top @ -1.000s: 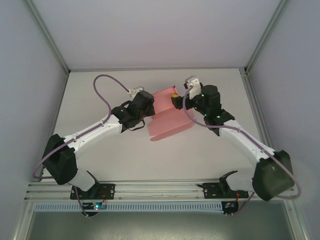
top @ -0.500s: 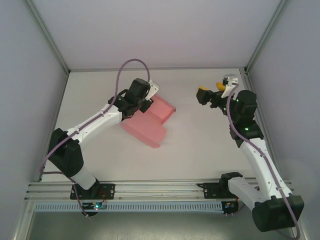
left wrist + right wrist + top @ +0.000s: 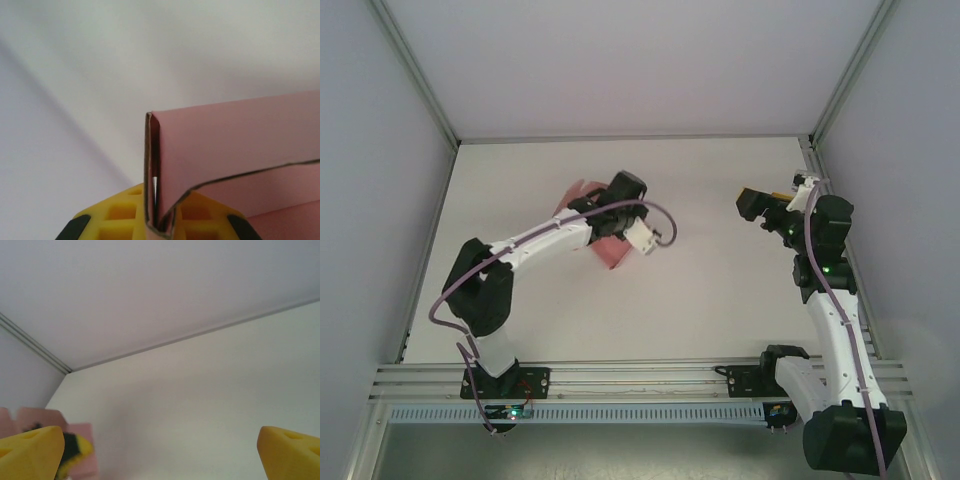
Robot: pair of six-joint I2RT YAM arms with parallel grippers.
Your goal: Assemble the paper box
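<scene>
Two tools inspected. Left tool point(image 3: 157, 225) is clamped tight on a folded edge of the pink paper box point(image 3: 235, 145) — box sits left of centre over the worktop point(image 3: 720, 280). Right tool point(image 3: 160, 455) — pads spread wide, gripping nothing, well apart from the box.

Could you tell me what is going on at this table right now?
The left end effector is shut on a folded edge of the pink paper box, gripping the partly folded card left of the table's middle. The right end effector is open, off to the right, apart from the box and holding nothing.
</scene>
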